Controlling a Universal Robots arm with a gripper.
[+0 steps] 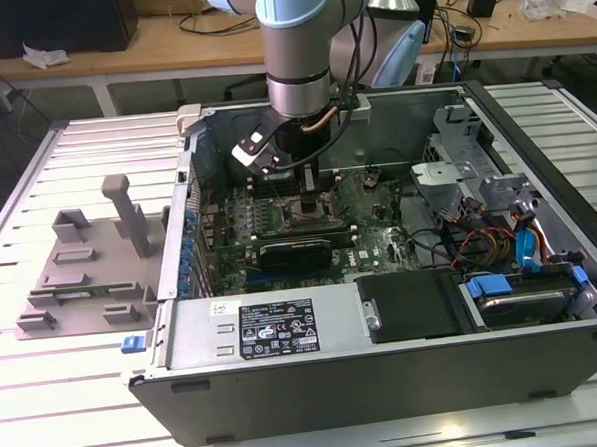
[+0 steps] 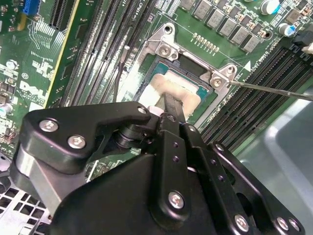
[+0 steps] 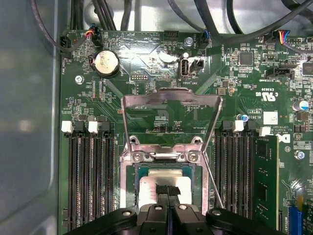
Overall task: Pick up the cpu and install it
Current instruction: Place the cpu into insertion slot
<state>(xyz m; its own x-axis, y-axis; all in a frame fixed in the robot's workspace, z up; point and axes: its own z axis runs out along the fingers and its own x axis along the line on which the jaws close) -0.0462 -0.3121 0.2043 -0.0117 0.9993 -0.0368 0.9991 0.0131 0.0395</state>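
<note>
The cpu (image 3: 149,188), a small square chip with a silvery top, lies flat inside the open socket (image 3: 166,155) on the green motherboard. In the second wrist view the cpu (image 2: 164,84) sits within the socket's metal frame (image 2: 168,49). My gripper (image 3: 167,190) hangs straight over the chip's middle. Its two black fingers are pressed together, with nothing between them and their tips at the chip's top. The socket's hinged load plate (image 3: 171,100) stands raised behind it. In the exterior view my gripper (image 1: 310,186) reaches down into the computer case (image 1: 387,379).
Memory slots (image 3: 90,176) flank the socket, one holding a green module (image 3: 266,176). A thin socket lever (image 2: 274,90) sticks out sideways. A long black card (image 1: 295,249), a power supply (image 1: 274,325), cables and drives (image 1: 512,292) crowd the case. A grey fixture (image 1: 80,265) lies outside on the exterior view's left.
</note>
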